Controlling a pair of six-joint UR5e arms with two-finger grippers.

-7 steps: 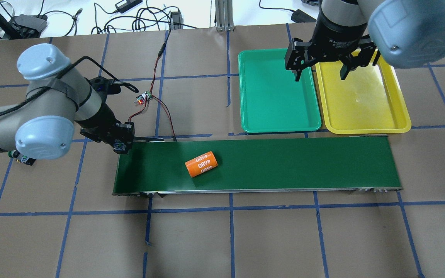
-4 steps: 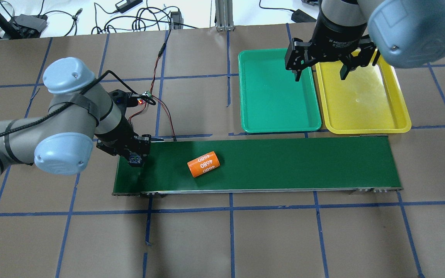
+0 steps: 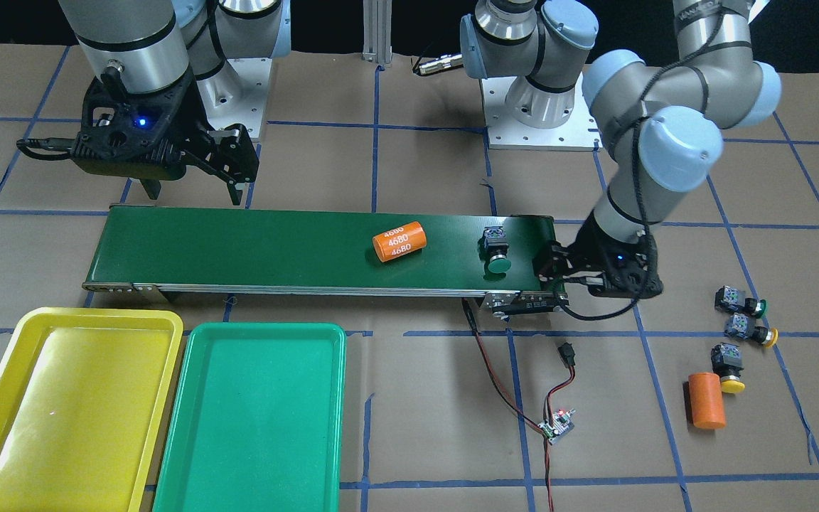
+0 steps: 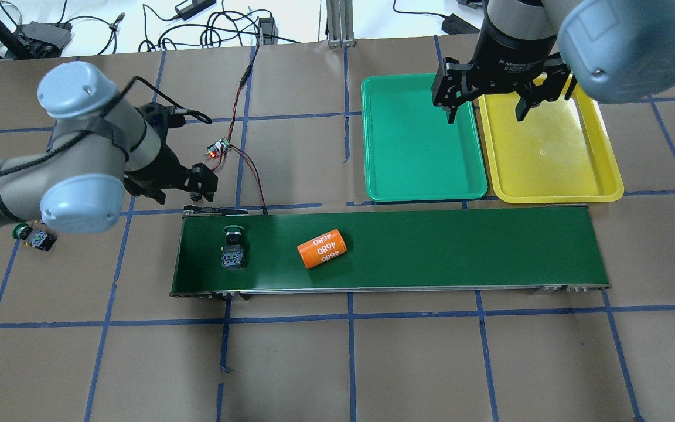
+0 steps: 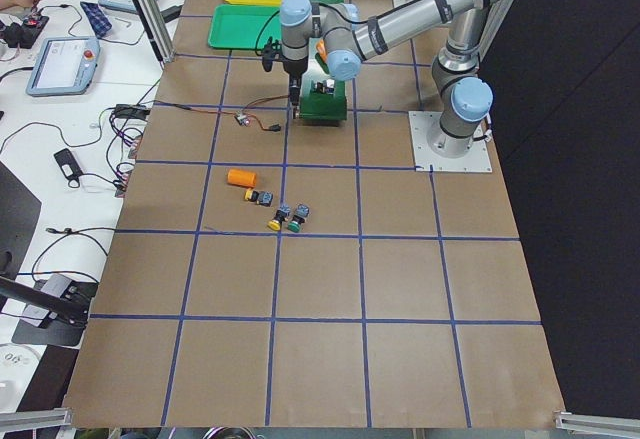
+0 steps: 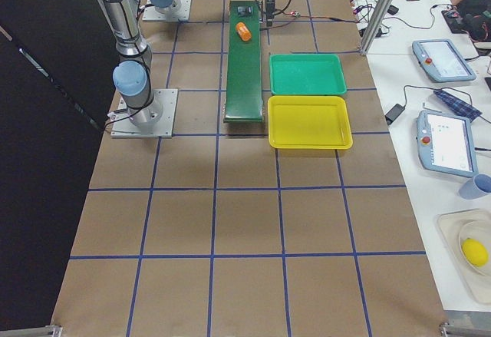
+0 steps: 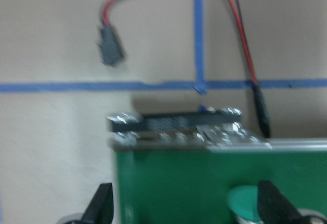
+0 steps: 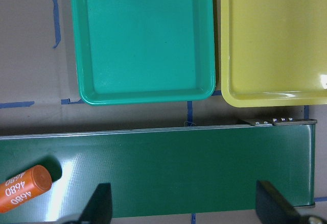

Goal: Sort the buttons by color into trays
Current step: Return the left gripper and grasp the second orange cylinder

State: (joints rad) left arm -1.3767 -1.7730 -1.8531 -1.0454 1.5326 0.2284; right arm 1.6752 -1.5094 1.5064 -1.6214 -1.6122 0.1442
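**Green button on the belt, both jaws empty**

One green button (image 4: 232, 246) is lying on the conveyor belt (image 4: 460, 246) near its left end, cap pointing far, with an orange cylinder (image 4: 321, 248) a bit to its right. Left jaws are spread wide and empty, just past the belt's far left corner. Right jaws hang open over the seam between green tray (image 4: 419, 191) and yellow tray (image 4: 554, 198). Three more buttons (image 3: 738, 326) sit on the bench (image 4: 408, 363), further left.
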